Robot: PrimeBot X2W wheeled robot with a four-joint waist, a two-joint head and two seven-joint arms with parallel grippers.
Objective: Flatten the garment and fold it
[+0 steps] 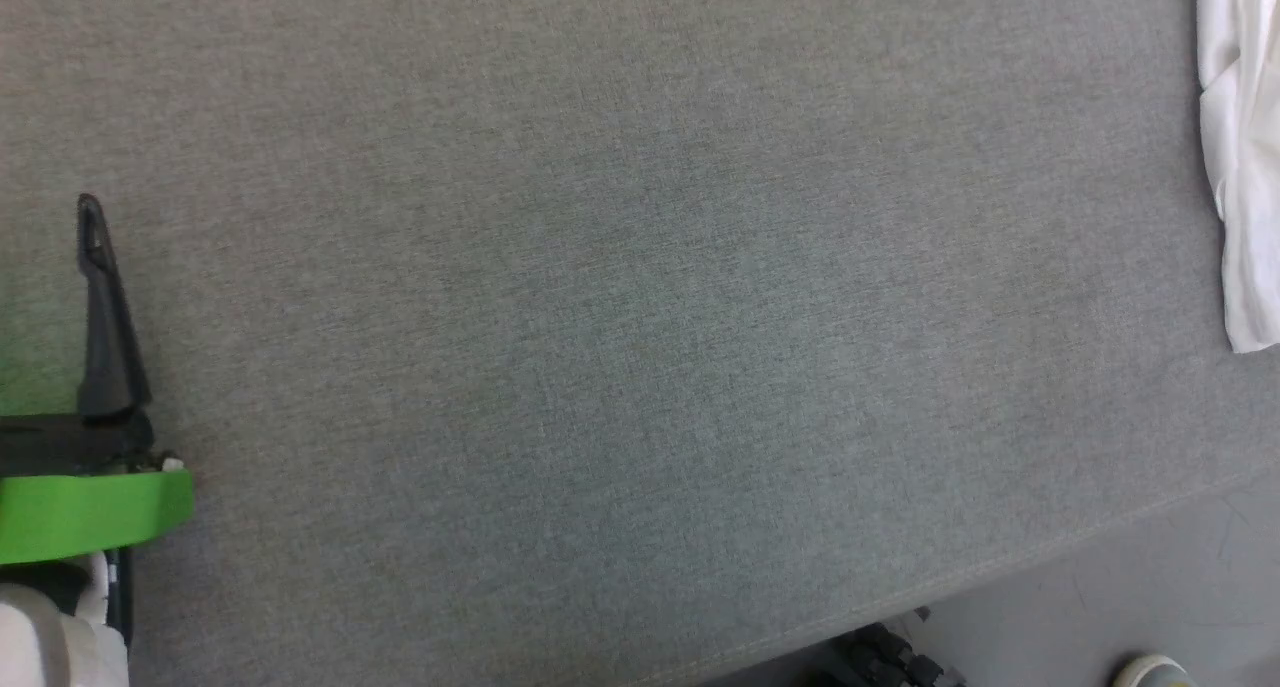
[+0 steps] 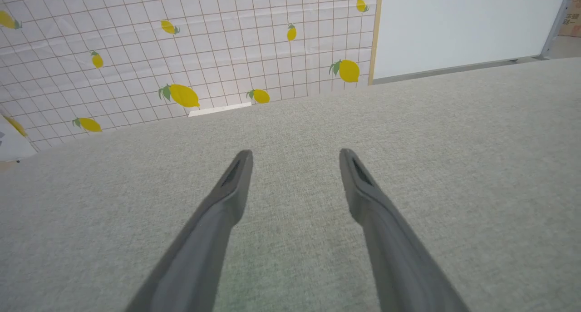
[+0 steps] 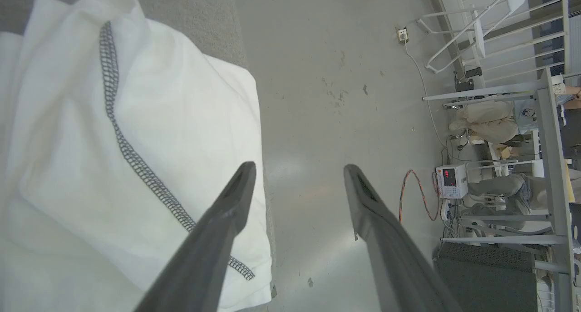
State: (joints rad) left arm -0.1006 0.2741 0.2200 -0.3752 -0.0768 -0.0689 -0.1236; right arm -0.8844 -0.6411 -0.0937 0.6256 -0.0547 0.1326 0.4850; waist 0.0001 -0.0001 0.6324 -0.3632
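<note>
The garment point(image 1: 1242, 157), white thin fabric, lies bunched at the far right edge of the grey table point(image 1: 620, 297) in the head view. In the right wrist view the garment point(image 3: 113, 157) lies in folds with a dark zigzag seam point(image 3: 136, 162) running across it, reaching the table's edge. My right gripper point(image 3: 299, 166) stands open above that edge, one finger over the fabric, the other over the floor, nothing between them. My left gripper point(image 2: 295, 153) is open over bare grey cloth; one dark finger point(image 1: 100, 307) of it rises at the head view's lower left.
The table's front edge runs diagonally at the head view's lower right, with grey floor point(image 1: 1150, 607) beyond. A lemon-print wall point(image 2: 181, 53) and a white board point(image 2: 463, 26) stand past the table's far edge. Racks and cables point(image 3: 490, 166) stand on the floor beside the garment.
</note>
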